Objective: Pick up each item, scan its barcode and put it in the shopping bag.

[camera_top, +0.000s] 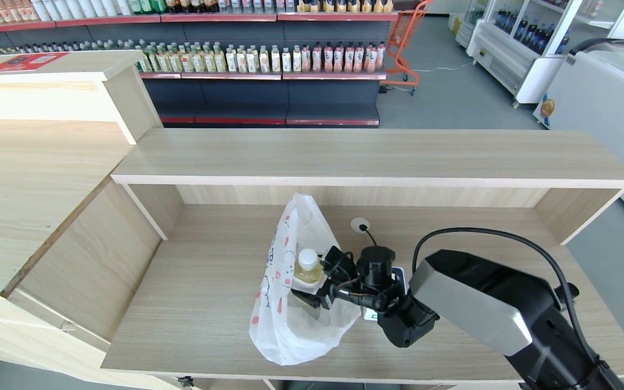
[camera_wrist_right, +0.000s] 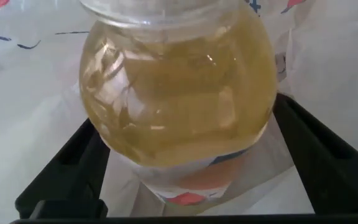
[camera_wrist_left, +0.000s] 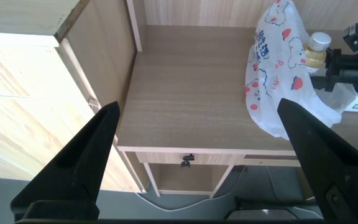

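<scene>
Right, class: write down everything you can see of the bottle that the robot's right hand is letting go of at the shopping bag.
The bottle is clear plastic, rounded at the shoulder, filled with pale yellow liquid and closed by a whitish cap. A label with red and orange shows lower on its body. It stands roughly upright in the mouth of the white shopping bag, whose thin film surrounds it. The right hand is letting go of it, one dark finger on each side.

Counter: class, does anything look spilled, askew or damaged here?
Nothing stands out. The bottle stands upright, capped, at the mouth of the bag, between the jaws of the right gripper. The counter shows no spill.
</scene>
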### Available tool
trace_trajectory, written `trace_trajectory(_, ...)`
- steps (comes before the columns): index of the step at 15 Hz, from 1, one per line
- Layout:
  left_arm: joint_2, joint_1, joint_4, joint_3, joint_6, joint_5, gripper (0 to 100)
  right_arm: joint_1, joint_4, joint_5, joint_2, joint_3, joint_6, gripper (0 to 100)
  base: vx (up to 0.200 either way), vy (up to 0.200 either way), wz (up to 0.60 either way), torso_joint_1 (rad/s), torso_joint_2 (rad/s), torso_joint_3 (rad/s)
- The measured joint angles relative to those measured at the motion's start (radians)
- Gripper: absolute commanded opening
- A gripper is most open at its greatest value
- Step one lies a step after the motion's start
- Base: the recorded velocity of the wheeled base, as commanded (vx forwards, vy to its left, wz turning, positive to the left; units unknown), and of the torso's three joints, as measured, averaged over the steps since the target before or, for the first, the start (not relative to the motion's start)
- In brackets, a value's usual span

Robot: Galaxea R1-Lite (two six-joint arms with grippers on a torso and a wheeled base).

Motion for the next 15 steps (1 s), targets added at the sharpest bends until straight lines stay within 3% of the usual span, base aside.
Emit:
trace_trajectory(5,0.0,0.0,0.0,0.0,0.0,0.0,100,-0.015,0.007,-0.005,-0.095,0.104,0.227,100,0.0,0.0,0.0,0.0,0.0,0.0)
trace_trajectory(9,0.0,0.0,0.0,0.0,0.0,0.0,100,-0.03,0.06,-0.096,-0.267,0.227,0.447,100,0.0,0.0,0.0,0.0,0.0,0.0)
trace_trajectory(15,0.0,0.0,0.0,0.0,0.0,0.0,100,-0.161,0.26,-0.179,-0.647,0.48,0.51,100,0.0,0.0,0.0,0.0,0.0,0.0)
